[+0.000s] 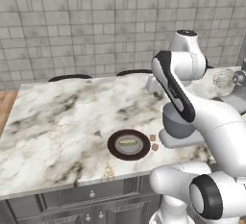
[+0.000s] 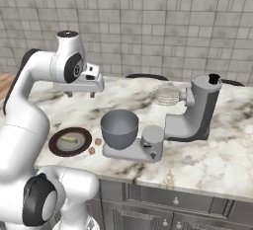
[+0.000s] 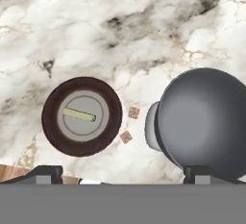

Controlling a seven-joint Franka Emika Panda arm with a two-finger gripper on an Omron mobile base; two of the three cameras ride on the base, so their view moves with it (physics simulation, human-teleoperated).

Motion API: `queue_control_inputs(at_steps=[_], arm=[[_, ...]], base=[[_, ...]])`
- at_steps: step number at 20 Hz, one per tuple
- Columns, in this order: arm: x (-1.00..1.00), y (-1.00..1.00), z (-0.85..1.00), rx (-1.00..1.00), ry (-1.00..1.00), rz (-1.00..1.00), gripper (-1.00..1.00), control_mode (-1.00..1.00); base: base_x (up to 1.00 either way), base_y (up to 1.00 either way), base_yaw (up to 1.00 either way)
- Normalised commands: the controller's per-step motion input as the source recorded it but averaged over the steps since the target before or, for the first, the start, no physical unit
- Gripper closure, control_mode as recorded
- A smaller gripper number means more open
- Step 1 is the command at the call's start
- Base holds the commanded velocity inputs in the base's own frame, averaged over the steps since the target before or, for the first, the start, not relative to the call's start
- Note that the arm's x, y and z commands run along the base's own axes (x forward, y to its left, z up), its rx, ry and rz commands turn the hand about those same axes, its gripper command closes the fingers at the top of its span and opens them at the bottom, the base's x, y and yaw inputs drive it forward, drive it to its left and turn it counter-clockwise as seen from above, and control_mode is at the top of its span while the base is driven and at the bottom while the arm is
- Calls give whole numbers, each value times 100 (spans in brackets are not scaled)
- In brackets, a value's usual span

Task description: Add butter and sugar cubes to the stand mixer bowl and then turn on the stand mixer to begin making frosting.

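Currently the gripper (image 2: 79, 94) hangs high above the marble counter (image 1: 57, 117), jaws spread wide, nothing between them. Butter (image 3: 79, 115) lies on the brown plate (image 3: 50, 122) near the counter's front edge. Two sugar cubes (image 3: 134, 112) sit on the marble just beside the plate, between it and the bowl (image 2: 119, 128), apart from each other. Bowl stands on the mixer (image 2: 200, 110) base, to the plate's right. Mixer head is tilted back, whisk (image 2: 165, 95) raised clear of the bowl.
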Motion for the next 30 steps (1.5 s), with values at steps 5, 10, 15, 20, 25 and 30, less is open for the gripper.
queue_control_inputs(at_steps=[5,10,15,20,25,30], arm=[[-22,0,-12,-2,0,20,-100,-100],[-19,0,-18,-16,0,21,-100,-100],[-17,0,-17,-18,0,25,-100,-100],[0,0,-24,-5,10,31,-100,-100],[0,7,-27,-5,28,18,-100,-100],[0,14,-32,-11,19,7,-100,-100]], base=[[0,0,0],[0,0,0],[0,0,0],[0,0,0],[0,0,0],[0,0,0]])
